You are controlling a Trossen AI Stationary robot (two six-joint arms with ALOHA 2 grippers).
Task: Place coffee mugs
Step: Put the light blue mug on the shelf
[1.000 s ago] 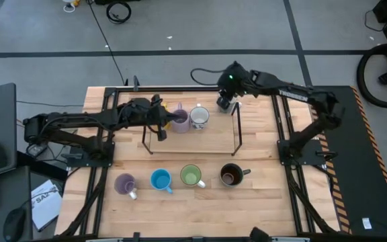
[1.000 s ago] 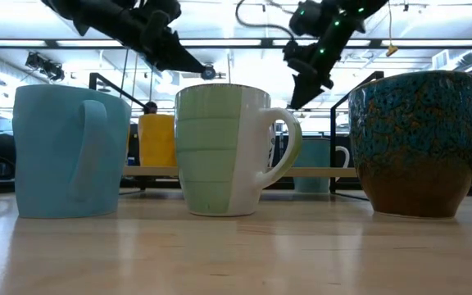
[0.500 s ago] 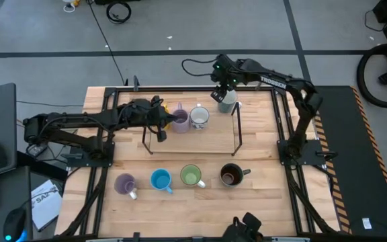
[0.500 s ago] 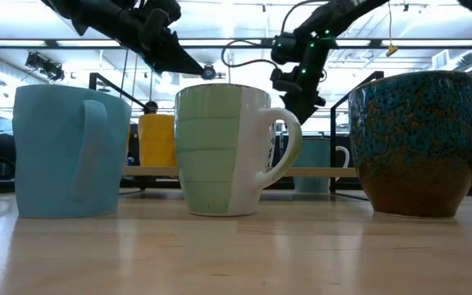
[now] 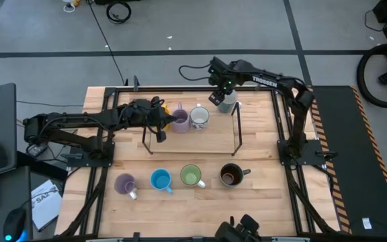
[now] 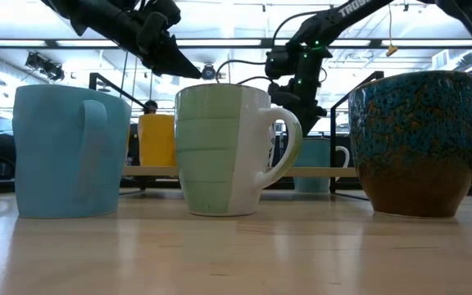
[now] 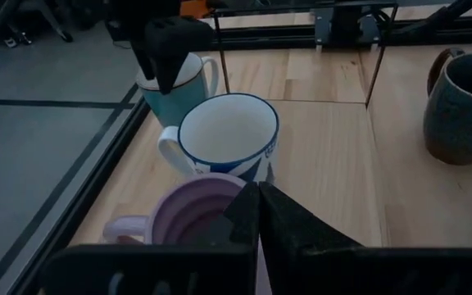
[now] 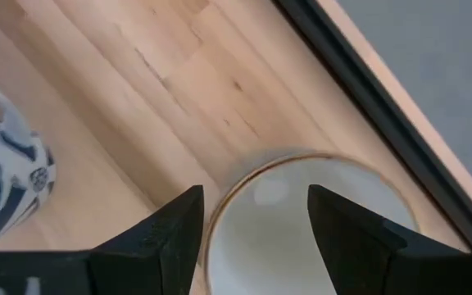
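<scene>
Right tool (image 5: 224, 99): fingers spread wide, straddling the pale white-teal mug (image 5: 228, 102), upper middle of the high view.
Left tool (image 5: 161, 125): clenched empty, beside the purple mug (image 5: 179, 120).

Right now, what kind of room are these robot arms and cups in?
Probably a robotics lab or workshop: a wooden table with two arms bolted on, a grey taped floor with loose cables, and rows of ceiling lights over a big open room.

Eight mugs stand on the table (image 5: 261, 144). Four sit inside the wire frame (image 5: 234, 131): yellow (image 6: 157, 140), purple (image 5: 179, 119), patterned (image 5: 199, 117), pale teal (image 5: 228, 101). Four line up in front of the frame: lavender (image 5: 125, 183), blue (image 5: 160, 179), green (image 5: 191, 176), dark (image 5: 231, 175). Two arms.
</scene>
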